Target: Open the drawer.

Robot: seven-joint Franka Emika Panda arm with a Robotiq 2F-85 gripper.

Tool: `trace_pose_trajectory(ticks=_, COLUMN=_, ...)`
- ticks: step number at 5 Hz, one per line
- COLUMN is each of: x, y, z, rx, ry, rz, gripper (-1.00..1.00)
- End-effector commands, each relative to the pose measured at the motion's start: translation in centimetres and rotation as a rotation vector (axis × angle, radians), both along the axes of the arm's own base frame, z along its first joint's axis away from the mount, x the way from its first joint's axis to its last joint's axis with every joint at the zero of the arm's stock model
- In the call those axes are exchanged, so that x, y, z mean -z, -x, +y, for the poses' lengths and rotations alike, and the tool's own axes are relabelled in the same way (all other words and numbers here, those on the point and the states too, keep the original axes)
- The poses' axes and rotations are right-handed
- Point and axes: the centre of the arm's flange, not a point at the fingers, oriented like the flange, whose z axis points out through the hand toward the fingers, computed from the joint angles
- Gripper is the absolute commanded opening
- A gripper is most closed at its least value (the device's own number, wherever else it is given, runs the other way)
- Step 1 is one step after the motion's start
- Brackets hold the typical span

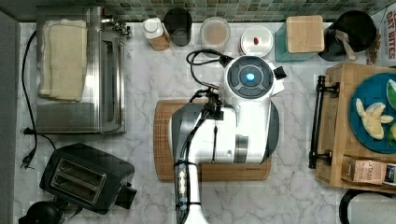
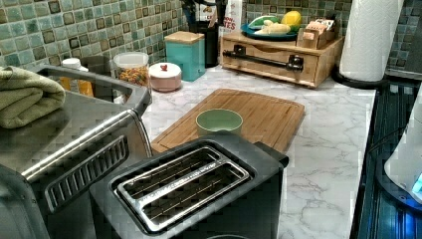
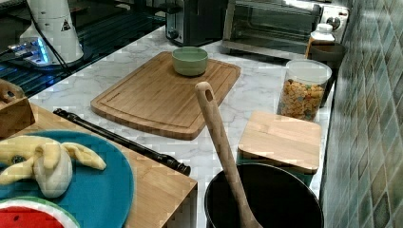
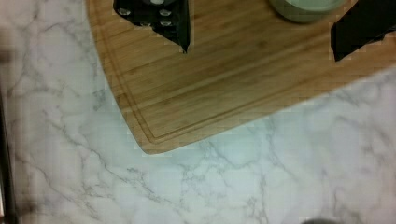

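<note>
- Spread wide, my gripper [image 4: 259, 35] hangs empty above the cutting board [image 4: 219, 88]; in the wrist view its two dark fingers [image 4: 161, 18] sit at the upper edge of the frame with bare wood between them.
- Just past the fingers, the rim of a green bowl [image 4: 306, 9] is cut off by the upper edge of the wrist view; the left view shows that bowl [image 2: 219, 121] standing on the board, mid-frame.
- From the top view, my arm [image 1: 233, 126] covers most of the board at centre frame, so the gripper itself is hidden beneath it there.
- Well apart from me, at the right edge of the top view, lies the drawer [image 1: 334, 135], closed as far as I can judge, under a blue plate [image 1: 369, 135] of food.
- Its black bar handle [image 1: 318, 122] faces my arm, long axis running top to bottom in the top view, so I judge I must travel toward the top view's right and pull back toward centre.
- How the brackets meet the drawer front is hard to make out.
</note>
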Motion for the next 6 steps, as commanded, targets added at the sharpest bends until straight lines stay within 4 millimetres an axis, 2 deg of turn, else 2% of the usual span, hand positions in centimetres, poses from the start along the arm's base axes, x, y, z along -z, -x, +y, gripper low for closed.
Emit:
trace_pose_trajectory(ticks=1, x=-0.3, y=1.2, z=-12.8, rx=0.003, ry=0.047, rz=-0.023, gripper=1.00)
trace_pose_trajectory(ticks=3, x=1.4, y=2.4, z=-16.3, rx=-0.002, ry=0.114, rz=-0.070, gripper=1.00)
trace_pose_trajectory(ticks=4, x=2.8, y=2.5, z=-18.9, rx=-0.032, ry=0.124, rz=-0.070, gripper=1.00)
trace_pose_trajectory(ticks=6, x=5.2, y=1.3, z=-21.4, rx=-0.133, ry=0.150, rz=-0.047, gripper=1.00)
